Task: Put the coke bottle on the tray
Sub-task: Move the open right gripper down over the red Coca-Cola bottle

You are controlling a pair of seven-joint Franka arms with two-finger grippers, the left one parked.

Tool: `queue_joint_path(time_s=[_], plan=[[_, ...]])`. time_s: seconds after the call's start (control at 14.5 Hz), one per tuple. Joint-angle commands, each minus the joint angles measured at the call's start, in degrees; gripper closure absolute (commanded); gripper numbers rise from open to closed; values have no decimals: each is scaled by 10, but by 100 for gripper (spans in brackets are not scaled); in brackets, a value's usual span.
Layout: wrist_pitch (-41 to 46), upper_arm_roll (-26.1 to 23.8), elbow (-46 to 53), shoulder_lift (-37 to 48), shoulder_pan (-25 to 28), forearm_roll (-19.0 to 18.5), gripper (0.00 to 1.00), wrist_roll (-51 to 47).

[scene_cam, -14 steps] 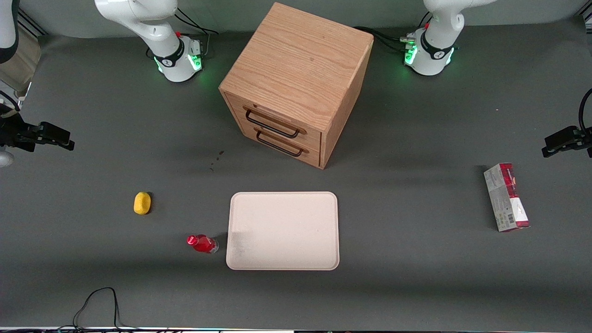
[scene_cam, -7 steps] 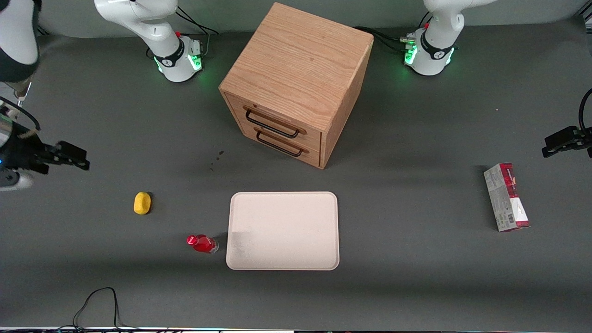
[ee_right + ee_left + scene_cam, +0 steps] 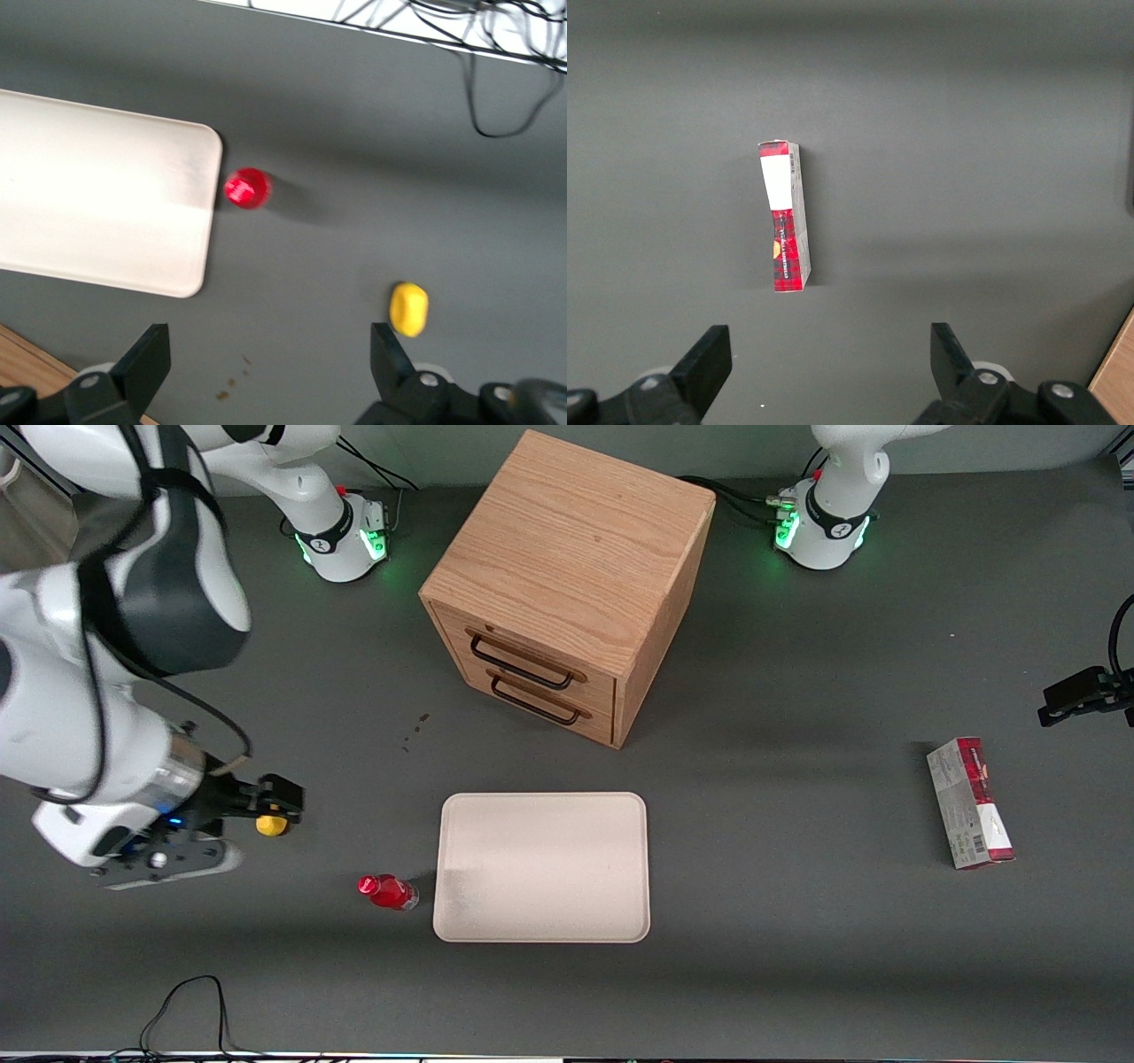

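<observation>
The gripper (image 3: 282,795) hangs above the lemon-shaped thing (image 3: 271,826), half hiding it; its fingers (image 3: 142,365) stand wide apart, empty. The coke bottle (image 3: 387,891) seems upright on the table (image 3: 797,921), just beside the tray (image 3: 542,866), apart from its rim.

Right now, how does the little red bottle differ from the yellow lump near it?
The coke bottle is red and stands close beside the tray; the yellow lump is rounder, farther from the tray, and partly hidden in the front view by the open gripper. Both are small and rest on the table.
</observation>
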State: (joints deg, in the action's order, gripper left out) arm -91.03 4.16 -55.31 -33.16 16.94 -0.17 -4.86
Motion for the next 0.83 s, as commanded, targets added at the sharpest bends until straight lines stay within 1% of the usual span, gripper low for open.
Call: queue_joint_path(time_s=[0.0,0.14,0.48,0.76], plan=[[-10,1,46,-34,8,4,0,-20],[-24,-3,45,-47,5,5,0,-18],[-27,-3,40,-91,5,8,0,-20],[-72,-3,39,-129,4,20,0,-18]])
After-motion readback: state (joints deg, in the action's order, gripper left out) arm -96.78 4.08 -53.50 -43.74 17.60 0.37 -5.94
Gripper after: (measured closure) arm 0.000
